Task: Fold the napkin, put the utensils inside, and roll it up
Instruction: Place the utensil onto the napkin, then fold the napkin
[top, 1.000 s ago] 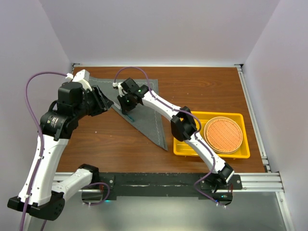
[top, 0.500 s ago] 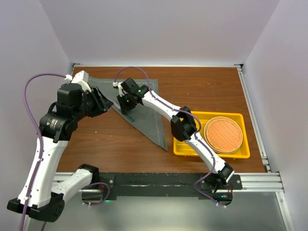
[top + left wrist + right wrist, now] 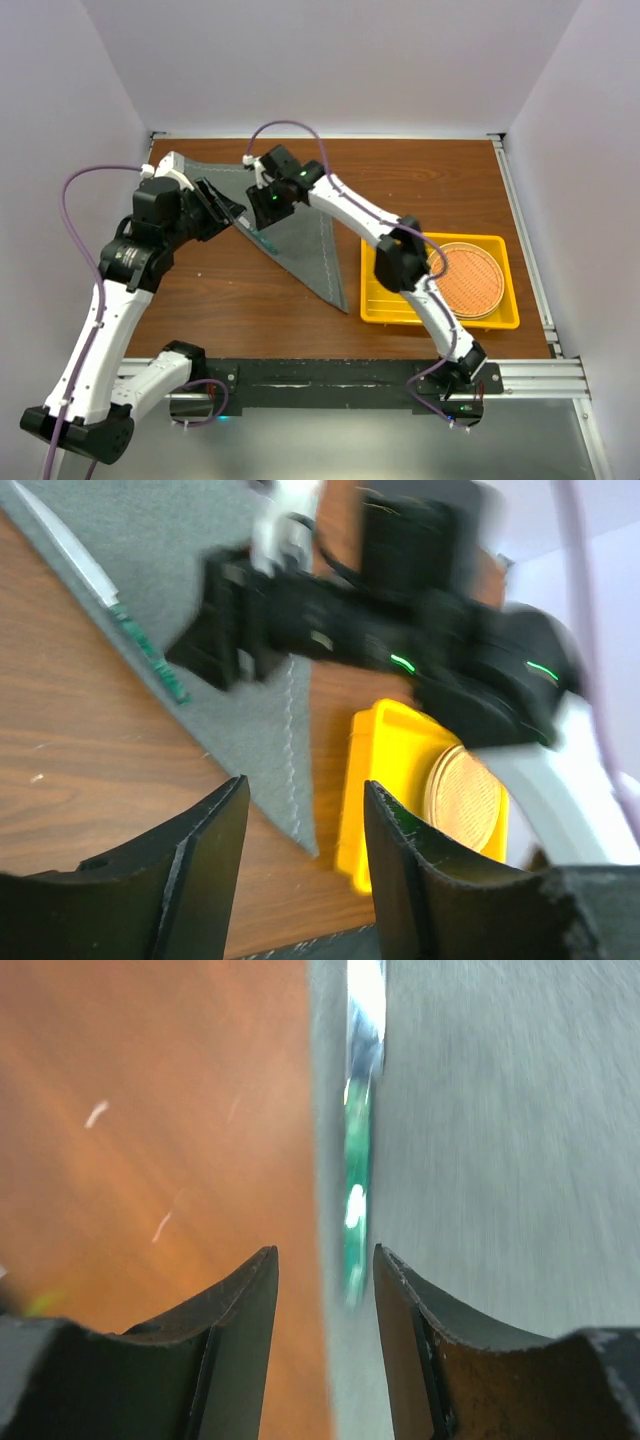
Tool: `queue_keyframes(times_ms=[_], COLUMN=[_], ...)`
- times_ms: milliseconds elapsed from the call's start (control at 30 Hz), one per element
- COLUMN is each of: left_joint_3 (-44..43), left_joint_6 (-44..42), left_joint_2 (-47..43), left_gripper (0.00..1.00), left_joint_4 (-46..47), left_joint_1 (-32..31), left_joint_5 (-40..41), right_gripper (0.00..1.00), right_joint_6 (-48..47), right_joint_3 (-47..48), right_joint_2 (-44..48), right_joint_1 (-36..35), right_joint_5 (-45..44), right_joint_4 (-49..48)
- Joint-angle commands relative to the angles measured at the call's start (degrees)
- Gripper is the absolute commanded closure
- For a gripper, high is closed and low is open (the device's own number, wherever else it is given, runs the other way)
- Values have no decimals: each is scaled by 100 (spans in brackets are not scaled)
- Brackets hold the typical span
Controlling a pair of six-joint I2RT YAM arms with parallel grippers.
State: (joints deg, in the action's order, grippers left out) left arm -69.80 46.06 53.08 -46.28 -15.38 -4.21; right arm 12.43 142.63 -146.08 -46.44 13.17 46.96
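While the dark grey felt napkin (image 3: 300,225) lies folded into a triangle at the far left of the wooden counter (image 3: 420,180), the top view shows the right arm's jaws hanging just over its long folded edge. That's where the slender teal-green utensil (image 3: 262,238) rests. The left arm's jaws sit close by, on the bare-wood side of that edge. Well off to the right, the yellow plastic tray (image 3: 385,310) carries the round woven orange-brown mat (image 3: 463,280), and both are out of the way.

Left wrist now: its jaws are spread with nothing between them. Beyond them the napkin (image 3: 200,540) runs across the wood, the utensil (image 3: 150,658) lies along the fold, and the right arm's black head crowds in just beside it. That's the obstacle, I'd say: two arms at one spot.

Right wrist: jaws spread wider than the utensil (image 3: 355,1190), which lies on the napkin's (image 3: 500,1110) border right beside the wood, not pinched. My read is that the piece should sit parallel to the fold and a touch further in, so the roll traps it. Lift straight up and don't drag the cloth.
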Motion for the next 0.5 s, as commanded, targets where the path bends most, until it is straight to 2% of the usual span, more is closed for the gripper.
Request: queue_keyframes(times_ms=[0,33,100,133,200,233,367,467], left_joint_3=[660,774,1248,1432,1829,1934,1374,794], left_joint_6=[859,991,1378,1483,1703,1756,1328,888], left_joint_2=[299,482,685,904,1194,1579,2828,3716], left_gripper=[47,48,50,51,51,51,53,52], left_joint_4=[1717,2241,2928,3680,4326,4982,5393,5463], left_joint_1=[253,368,762,886,1254,1396,2238,2617], left_joint_5=[-10,-123,-255,-282,-291,-430,-493,-353], right_gripper=[53,53,52,52,52,51,50,50], right_joint_6=[296,261,94,67,50,67,102,15], right_joint_3=[-1346,-1630,-2427,-2676,-3125,-3501,-4067,-4208], right_joint_2=[2309,2860,3373,3654,4357,4543,5325,5476], right_joint_1=[310,328,354,363,416,425,705,943], right_joint_5=[431,545,634,686,871,924,1258,1067], right_joint_4=[436,489,603,639,613,604,604,761])
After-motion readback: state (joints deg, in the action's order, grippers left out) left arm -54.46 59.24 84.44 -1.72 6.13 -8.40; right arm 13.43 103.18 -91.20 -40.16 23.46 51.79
